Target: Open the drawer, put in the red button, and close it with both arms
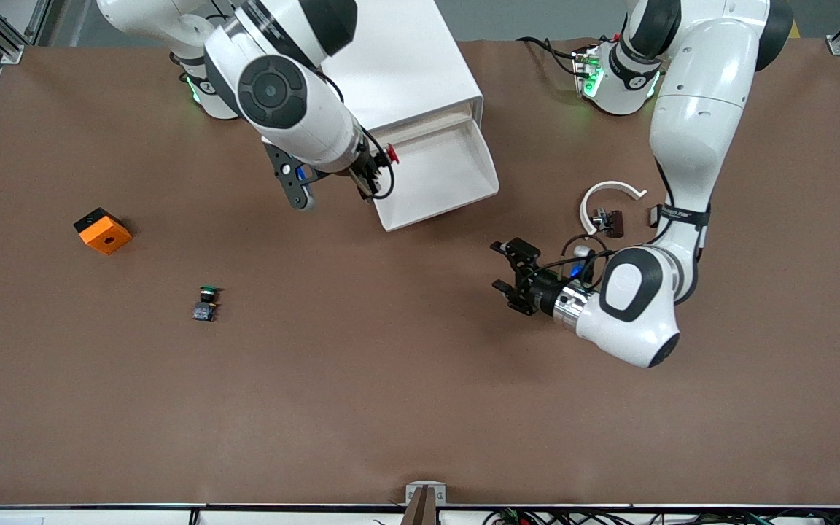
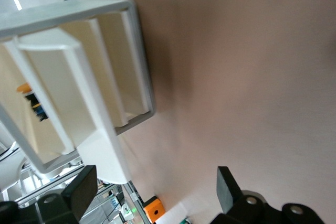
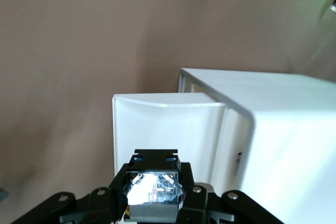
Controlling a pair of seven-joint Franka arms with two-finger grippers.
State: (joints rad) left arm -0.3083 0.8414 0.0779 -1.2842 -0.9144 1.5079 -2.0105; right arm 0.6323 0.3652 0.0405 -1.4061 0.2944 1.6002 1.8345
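The white cabinet [image 1: 398, 58] stands between the arms' bases with its upper drawer [image 1: 456, 186] pulled open toward the front camera. My right gripper [image 1: 375, 173] is shut on the red button [image 1: 391, 154] and holds it over the open drawer's edge at the right arm's end. In the right wrist view the button's dark, clear-backed body [image 3: 155, 184] sits between the fingers above the drawer [image 3: 168, 129]. My left gripper [image 1: 509, 277] is open and empty, well above the table nearer the front camera than the drawer. The left wrist view shows the drawer [image 2: 58, 93] and cabinet.
An orange cube [image 1: 102, 230] and a green-capped switch [image 1: 205, 302] lie toward the right arm's end. A white ring piece [image 1: 608, 191] and small dark parts [image 1: 609, 221] lie beside the left arm.
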